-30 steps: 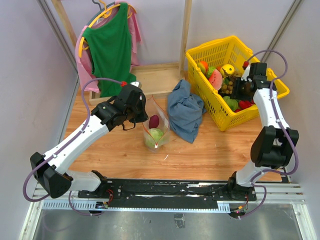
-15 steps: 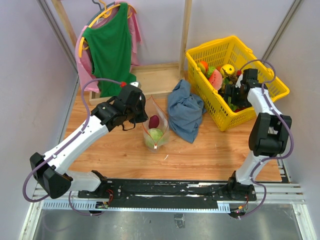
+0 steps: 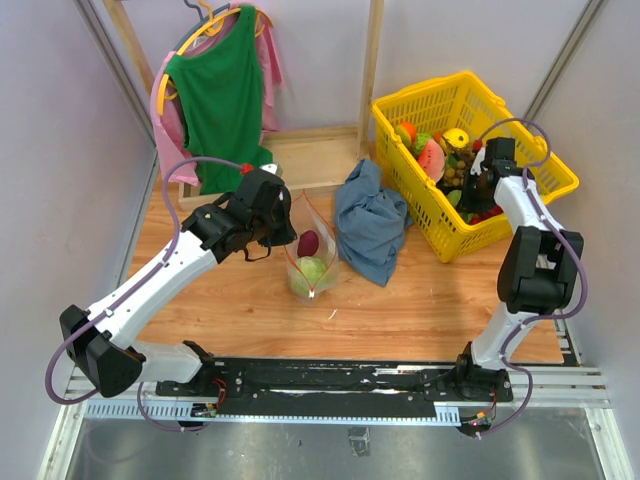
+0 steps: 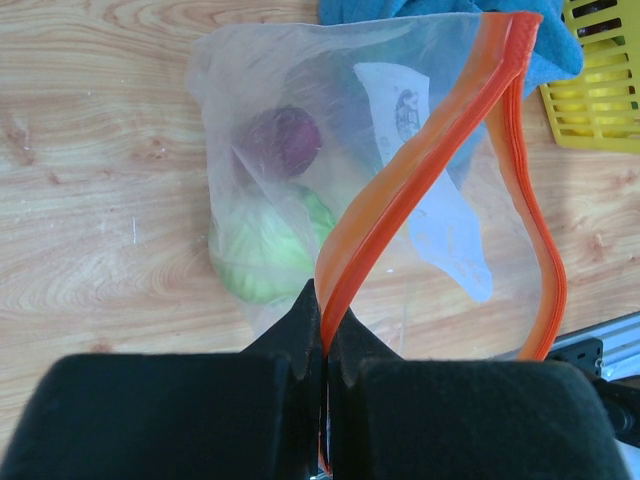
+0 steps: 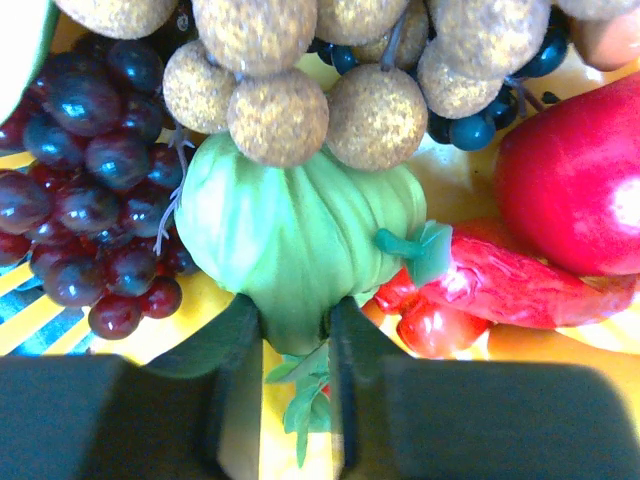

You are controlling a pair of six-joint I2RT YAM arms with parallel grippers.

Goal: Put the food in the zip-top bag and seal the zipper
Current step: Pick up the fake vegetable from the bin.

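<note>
The clear, thin plastic zip-top bag point(image 3: 318, 262) is seen near the middle of the wooden table point(image 3: 400, 310) in the top view, with its mouth raised. Its red-orange zipper strip point(image 4: 425, 165) is pinched partway along one side by the left gripper point(image 4: 323, 335), whose fingers are pressed together on the strip at 6 o'clock of the left wrist view. From that grip the held half of the strip runs toward 1 o'clock; the other half is parted from it and runs from that upper corner down the right side. Inside the bag a round pale-green toy cabbage point(image 4: 262, 250) is lying, with a dark purple toy piece point(image 4: 284, 140) just beside it at 12 o'clock. A white label patch point(image 4: 398, 105) is carried on the bag wall.

A crumpled blue-grey cloth point(image 3: 370, 225) is lying just beside the bag at 2 o'clock. Beyond it, the yellow plastic lattice basket point(image 3: 425, 95) is filled with toy food.

The right gripper point(image 5: 295, 335) is found inside the basket. Its fingers are closed on the narrow end of a ribbed light-green toy vegetable point(image 5: 300, 230). Dark red toy grapes point(image 5: 90, 220) are seen at 9 o'clock of that vegetable, brown speckled toy balls point(image 5: 280, 115) at 12 o'clock, a red toy chili point(image 5: 500, 285) at 4 o'clock and a round red toy fruit point(image 5: 570, 190) at 3 o'clock.
</note>
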